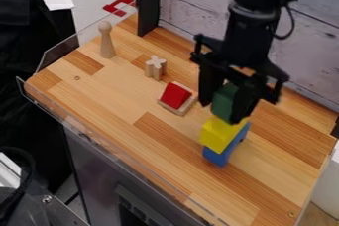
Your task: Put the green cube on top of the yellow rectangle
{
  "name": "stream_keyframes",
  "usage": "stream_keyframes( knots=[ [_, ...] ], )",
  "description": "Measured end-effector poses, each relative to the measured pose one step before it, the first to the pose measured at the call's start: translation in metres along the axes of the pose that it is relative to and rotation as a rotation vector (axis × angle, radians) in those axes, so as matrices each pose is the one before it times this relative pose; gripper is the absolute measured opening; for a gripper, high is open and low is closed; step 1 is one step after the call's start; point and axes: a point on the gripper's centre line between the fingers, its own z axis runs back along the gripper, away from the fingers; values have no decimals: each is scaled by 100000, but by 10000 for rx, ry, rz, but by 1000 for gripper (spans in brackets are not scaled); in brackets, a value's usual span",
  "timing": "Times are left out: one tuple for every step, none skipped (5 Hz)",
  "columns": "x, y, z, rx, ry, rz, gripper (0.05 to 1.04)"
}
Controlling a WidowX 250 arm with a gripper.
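Two fingers of the blk gripper (pixel 224 111) grip the green cube (pixel 226 100) at the right-hand side of a wood tabletop (pixel 142 91), camera view. The cube sits directly over the yellow rectangle (pixel 220 132), w/ any contact btwn the two too close to call. The yellow pc. rests atop a blue block (pixel 218 156). Near the stack, to its upper left, is a red block (pixel 175 96) on a pale wood base (pixel 181 110); farther back, a cross-shaped wood pc. (pixel 155 66) & an upright wood peg (pixel 106 42).
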Motion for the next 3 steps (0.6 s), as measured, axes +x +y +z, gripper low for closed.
stream_keyframes(
  knots=[
    [-82,-264,-127,-43,11,-21,567],
    [-23,-4,-681,-44,217,6,621],
    [-166,78,-65,-8,121,8,919]
  ],
)
